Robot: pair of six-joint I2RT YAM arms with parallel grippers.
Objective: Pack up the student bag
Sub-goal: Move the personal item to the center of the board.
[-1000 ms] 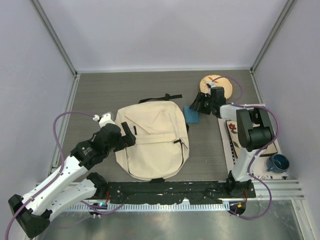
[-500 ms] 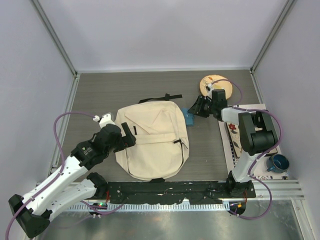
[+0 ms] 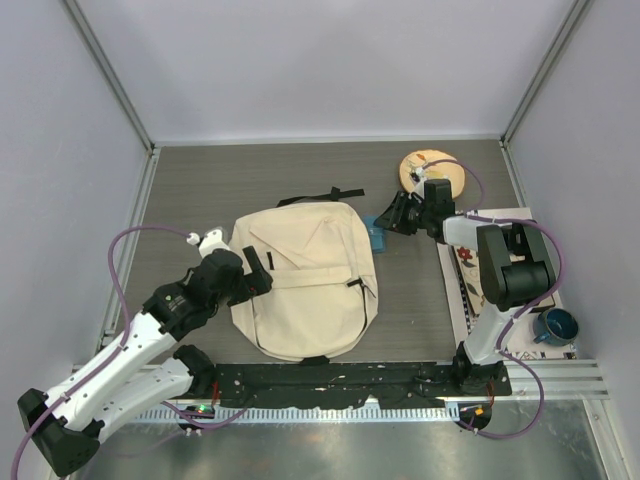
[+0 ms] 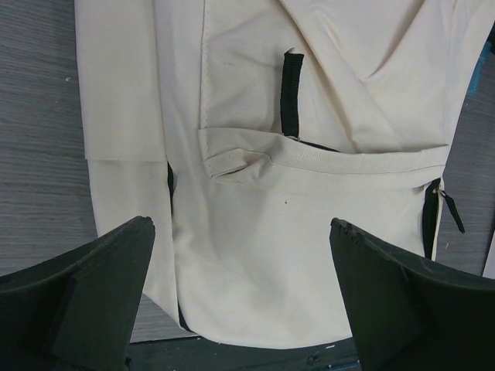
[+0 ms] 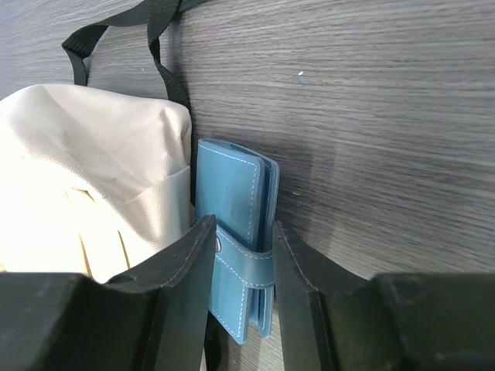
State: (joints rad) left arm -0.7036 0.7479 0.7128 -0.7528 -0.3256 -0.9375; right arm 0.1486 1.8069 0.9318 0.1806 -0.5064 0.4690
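The student bag [image 3: 305, 280] is a large cream backpack lying flat in the middle of the table, also filling the left wrist view [image 4: 309, 232]. My left gripper [image 3: 255, 272] hovers at the bag's left edge, open [image 4: 241, 224], with only fabric below its fingers. A blue notebook [image 3: 375, 235] with a strap closure stands on edge against the bag's upper right corner [image 5: 77, 178]. My right gripper [image 3: 392, 217] has its two fingers pressed on either side of that blue notebook [image 5: 228, 185], gripping it across the strap [image 5: 244, 228].
A round tan embroidered disc [image 3: 432, 170] lies behind the right gripper. A floral mat [image 3: 460, 275] runs along the right side with a blue mug [image 3: 555, 325] on it. The bag's black carry strap [image 3: 320, 197] loops out at its far end. Grey walls enclose the table.
My right gripper has slid left with the blue notebook, bringing it against the bag, and its jaws have narrowed onto it. The left arm has not moved.
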